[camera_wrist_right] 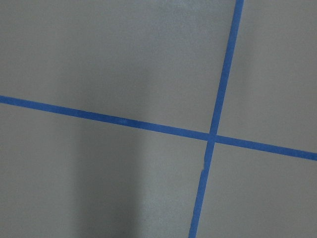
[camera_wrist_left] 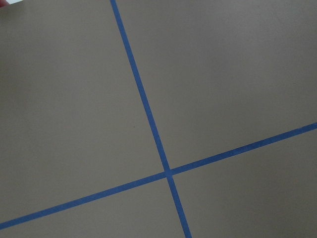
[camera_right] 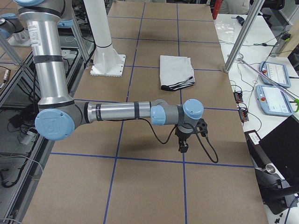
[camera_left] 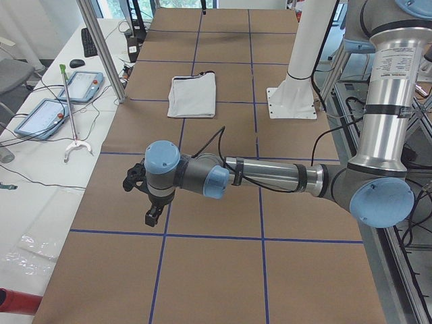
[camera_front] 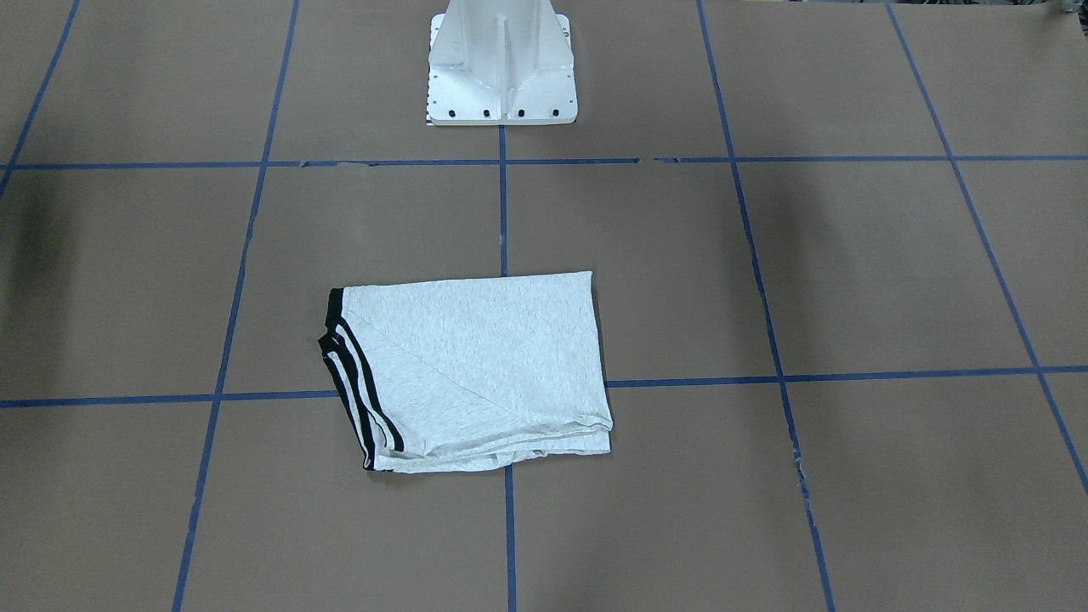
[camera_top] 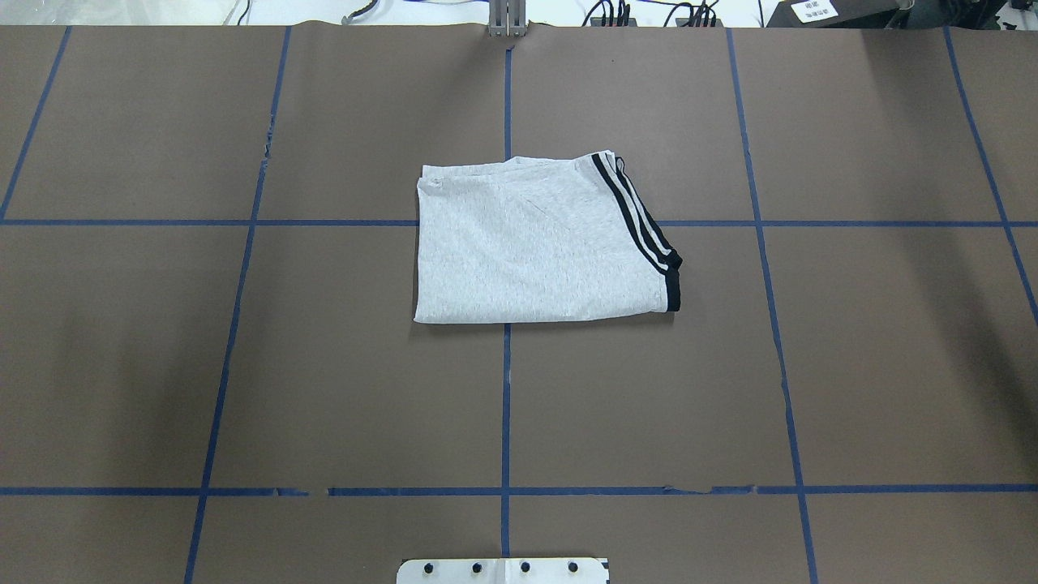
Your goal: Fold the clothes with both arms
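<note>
Nearest the side cameras, the left arm (camera_left: 270, 177) and the right arm (camera_right: 117, 112) are each reaching out low over the table (camera_top: 324, 389), at opposite ends of it. The left gripper (camera_left: 152, 214) and the right gripper (camera_right: 183, 147) are hanging above bare brown paper. Whether their jaws are parted or closed cannot be told from these side views, and the wrist views are showing only paper and blue tape lines (camera_top: 506, 405).

The T-shirt (camera_top: 527, 243) is lying at mid-table across a tape crossing, beside the white pedestal (camera_front: 501, 68) and well apart from both grippers. It is resting as a flat, layered rectangle, with its black stripes (camera_top: 636, 215) running along the right edge. On this evidence the folding is looking largely done.

The cloth is probably light, soft and limp, with layers prone to sliding. A hold would best be taken by pinching two corners of one edge, one per gripper, catching every layer. No container is showing.
</note>
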You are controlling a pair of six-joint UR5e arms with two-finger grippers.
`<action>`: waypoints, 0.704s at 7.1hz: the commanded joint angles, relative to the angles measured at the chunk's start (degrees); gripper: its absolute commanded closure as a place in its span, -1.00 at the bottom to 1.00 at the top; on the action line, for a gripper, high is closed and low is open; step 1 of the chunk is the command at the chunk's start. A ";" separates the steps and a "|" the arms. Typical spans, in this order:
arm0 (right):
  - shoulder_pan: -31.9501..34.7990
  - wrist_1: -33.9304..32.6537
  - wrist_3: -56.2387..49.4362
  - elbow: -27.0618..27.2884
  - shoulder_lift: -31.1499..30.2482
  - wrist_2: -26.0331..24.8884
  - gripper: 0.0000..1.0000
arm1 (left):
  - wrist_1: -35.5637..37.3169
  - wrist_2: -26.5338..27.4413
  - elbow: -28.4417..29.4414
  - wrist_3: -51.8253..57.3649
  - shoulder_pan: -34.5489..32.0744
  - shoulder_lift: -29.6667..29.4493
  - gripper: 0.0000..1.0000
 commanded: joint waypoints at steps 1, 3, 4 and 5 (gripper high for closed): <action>0.00 0.08 -0.06 0.29 -0.67 -0.04 -1.00 | -0.07 0.18 -0.37 -0.03 0.04 -0.14 -1.00; 0.00 0.08 -0.14 0.38 -0.67 -0.04 -1.00 | -0.07 0.26 -0.81 -0.03 0.04 -0.67 -1.00; 0.00 0.08 -0.14 0.20 -0.67 -0.04 -1.00 | -0.07 0.26 -0.98 -0.03 0.13 -0.76 -1.00; 0.00 0.08 -0.06 0.12 -0.67 -0.04 -1.00 | -0.07 0.26 -0.72 -0.03 0.13 -0.76 -1.00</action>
